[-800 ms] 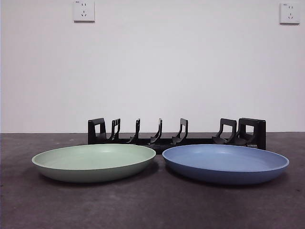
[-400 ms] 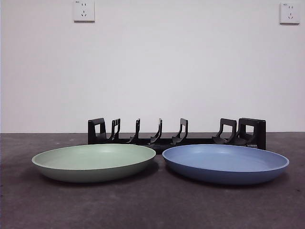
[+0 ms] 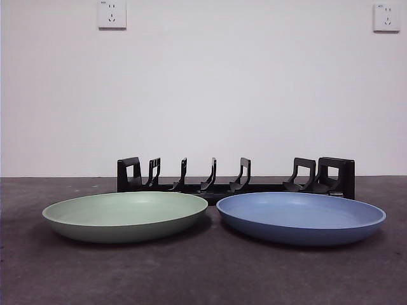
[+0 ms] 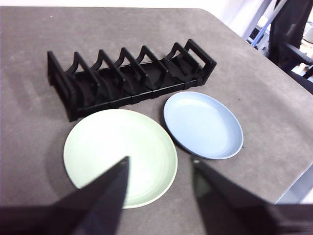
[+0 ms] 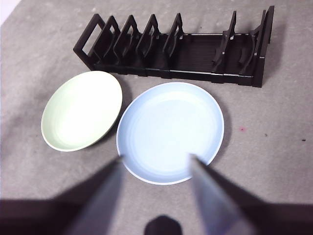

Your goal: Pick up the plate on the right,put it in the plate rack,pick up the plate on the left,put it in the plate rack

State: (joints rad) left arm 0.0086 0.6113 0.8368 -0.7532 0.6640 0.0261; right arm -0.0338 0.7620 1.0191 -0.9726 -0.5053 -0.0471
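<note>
Comparing the front view with the pictures from a second and half a second ago, nothing differs: the two plates and the rack lie exactly where they lay, and no arm shows in that view at any of the three moments. There are two plates, one green plate (image 3: 125, 216) on the left and one blue plate (image 3: 301, 218) on the right, both flat on the dark table (image 3: 203, 279), side by side with their rims just beside each other but with a narrow gap between. There is one plate rack (image 3: 235, 176), long, low and black, standing just behind both plates with its row of upright prongs holding nothing; its slots are all bare of plates. On the wall behind are two white sockets (image 3: 112, 14), one toward each upper corner. There are two grippers, both raised above the table and touching nothing. The left gripper (image 4: 159, 169) is held high and back from the green plate, pointing toward it at a slant, its two jaws spread apart with the plate's rim showing between them. The right gripper (image 5: 154, 161) is held high and back from the blue plate, pointing toward it at a slant, its jaws likewise spread apart with nothing between them but the plate below
</note>
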